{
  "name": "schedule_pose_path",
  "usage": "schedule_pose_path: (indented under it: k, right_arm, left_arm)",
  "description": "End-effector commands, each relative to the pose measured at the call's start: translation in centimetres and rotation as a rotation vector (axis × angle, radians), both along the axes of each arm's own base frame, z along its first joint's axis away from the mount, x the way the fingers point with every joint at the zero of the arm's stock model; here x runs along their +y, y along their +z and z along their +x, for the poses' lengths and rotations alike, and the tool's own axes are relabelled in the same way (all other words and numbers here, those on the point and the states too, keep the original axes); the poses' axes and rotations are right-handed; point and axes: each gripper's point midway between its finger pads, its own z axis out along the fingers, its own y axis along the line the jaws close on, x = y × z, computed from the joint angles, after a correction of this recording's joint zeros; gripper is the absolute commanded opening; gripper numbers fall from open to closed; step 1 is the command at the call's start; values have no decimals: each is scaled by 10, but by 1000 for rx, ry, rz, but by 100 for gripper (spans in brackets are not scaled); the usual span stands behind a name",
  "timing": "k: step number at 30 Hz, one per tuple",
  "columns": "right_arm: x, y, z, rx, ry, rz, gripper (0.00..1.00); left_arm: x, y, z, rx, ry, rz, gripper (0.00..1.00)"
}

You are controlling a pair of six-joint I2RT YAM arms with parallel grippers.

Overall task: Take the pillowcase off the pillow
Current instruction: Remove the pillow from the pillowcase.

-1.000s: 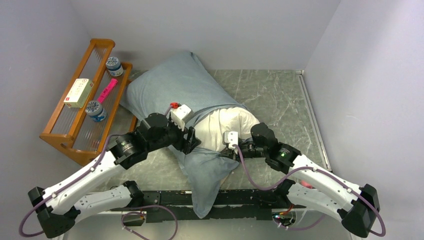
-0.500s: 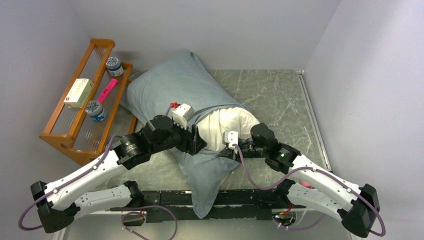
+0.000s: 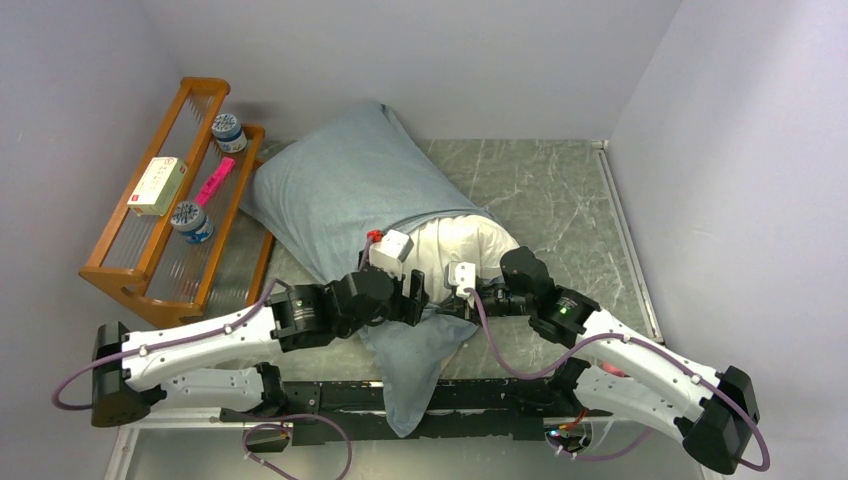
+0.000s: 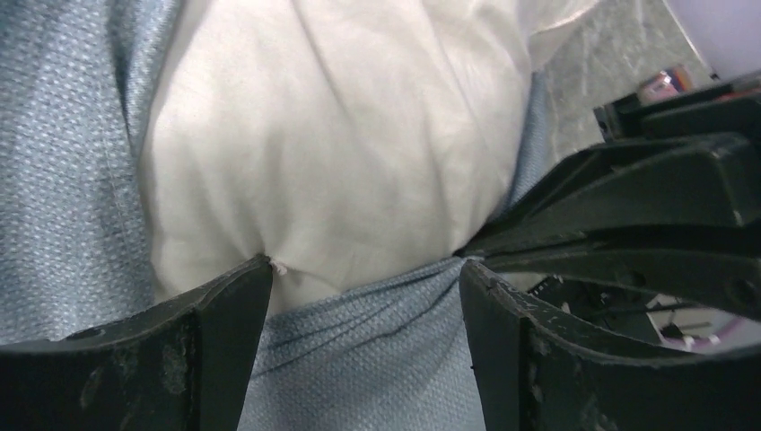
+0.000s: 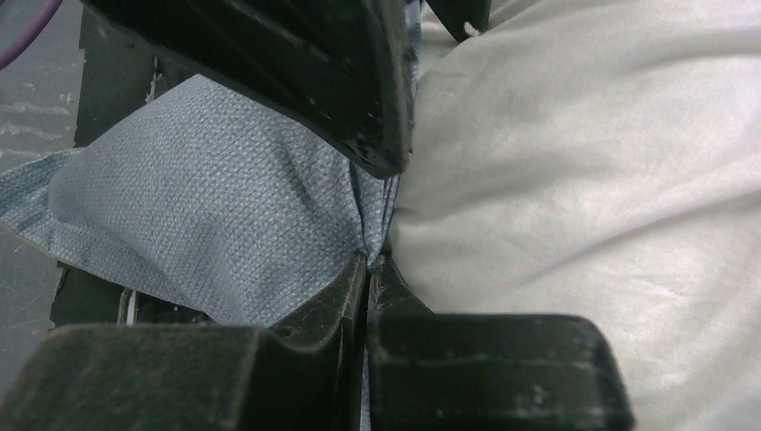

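Observation:
The grey-blue pillowcase [image 3: 335,185] lies slantwise on the table, and its loose open end [image 3: 415,350] trails to the near edge. The white pillow [image 3: 455,245] bulges out of the opening. My left gripper [image 3: 422,298] is open at the opening's lower edge. In the left wrist view its fingers [image 4: 235,310] straddle a stretched fold of pillowcase [image 4: 359,350] just below the pillow [image 4: 341,135]. My right gripper [image 3: 452,304] is shut on the pillowcase hem [image 5: 372,215] right beside the pillow [image 5: 583,180], tip to tip with the left gripper [image 5: 363,90].
A wooden rack [image 3: 130,275] stands at the left with two blue-lidded jars [image 3: 228,131], a white box [image 3: 157,185] and a pink item [image 3: 213,181]. Walls close in at the back and right. The black base rail [image 3: 480,400] runs along the near edge under the hanging cloth.
My left arm has shifted a little right and toward the near edge, bringing its gripper slightly closer to the right gripper; its jaws opened wider. The right arm has not moved.

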Motion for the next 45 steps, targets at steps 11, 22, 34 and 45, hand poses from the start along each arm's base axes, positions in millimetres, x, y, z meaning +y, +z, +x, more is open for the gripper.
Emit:
schedule_pose_path:
  k: [11,22,34,45]
  right_arm:
    - [4,-1,-13,8,49,32,0]
    - [3,9,-14,-21,60,29,0]
    - [7,32,-28,-37,137,39,0]
    - [3,53,-43,0,155,75,0]
  left_arm:
    - [-12,-27,30,-98,167,63,64]
    - [-40,-13,46,-191,125,40,5]
    - [-51,20,92,-227,127,-13,5]
    - [-44,29,110,-268,153,-40,5]
